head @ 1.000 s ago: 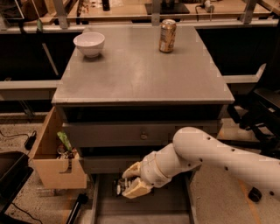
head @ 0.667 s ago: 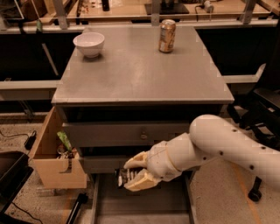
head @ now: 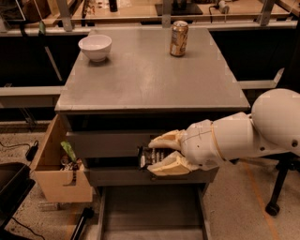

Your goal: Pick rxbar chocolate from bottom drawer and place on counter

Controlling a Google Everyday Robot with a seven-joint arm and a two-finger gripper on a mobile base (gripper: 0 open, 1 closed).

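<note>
My gripper [head: 157,156] is shut on the rxbar chocolate [head: 148,158], a small flat black bar with white lettering held between the two cream fingers [head: 166,140]. It hangs in front of the grey drawer fronts, below the counter's front edge and above the open bottom drawer [head: 150,211]. The drawer's bare grey floor shows below. The counter [head: 150,75] is a broad grey top above and behind the gripper. My white arm comes in from the right.
A white bowl [head: 95,47] stands at the counter's back left and a soda can [head: 179,38] at the back middle. A pale plywood box [head: 58,166] with small items sits left of the cabinet. A tan workbench [head: 140,11] runs behind.
My gripper has risen out of the bottom drawer with the bar in it, moving up and a little right to the level of the drawer fronts.
</note>
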